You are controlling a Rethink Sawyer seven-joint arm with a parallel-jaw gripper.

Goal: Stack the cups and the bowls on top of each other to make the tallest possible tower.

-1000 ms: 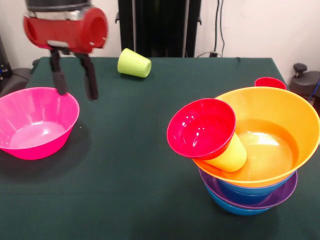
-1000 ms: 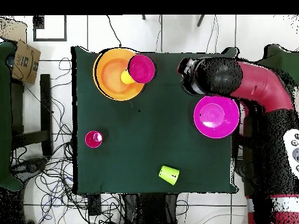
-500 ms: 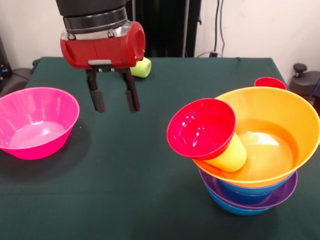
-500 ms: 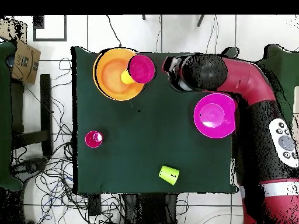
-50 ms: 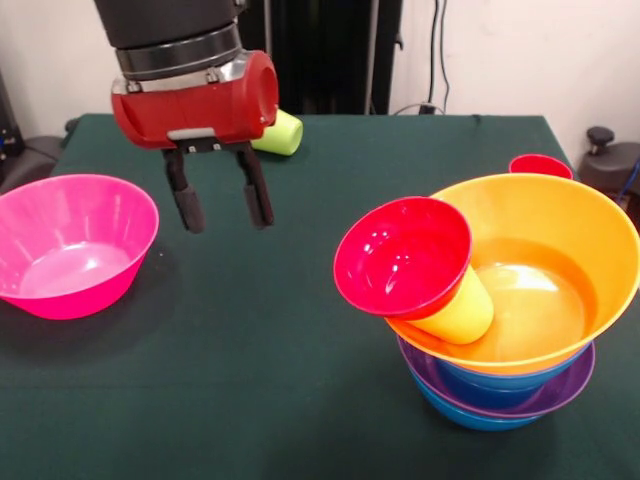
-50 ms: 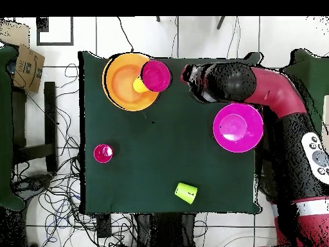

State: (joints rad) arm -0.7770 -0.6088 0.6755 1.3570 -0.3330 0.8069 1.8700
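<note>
Pink bowl [image 5: 70, 245] sits just beside the empty, wide-open pincer [image 5: 222, 207].

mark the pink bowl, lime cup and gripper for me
pink bowl [image 5: 62, 268], front view, inner floor of the bowl
lime cup [image 6: 186, 192], overhead view, side of the tipped cup
gripper [image 5: 220, 205], front view, gap midway between the open fingers' tips

Arm [image 6: 283, 96]: red shell, black joints, silver band above the red wrist drum [image 5: 195, 100]. Gripper [image 5: 220, 205]: two slim black fingers [image 5: 185, 205]. White button panel [image 6: 316, 149] on one link.
</note>
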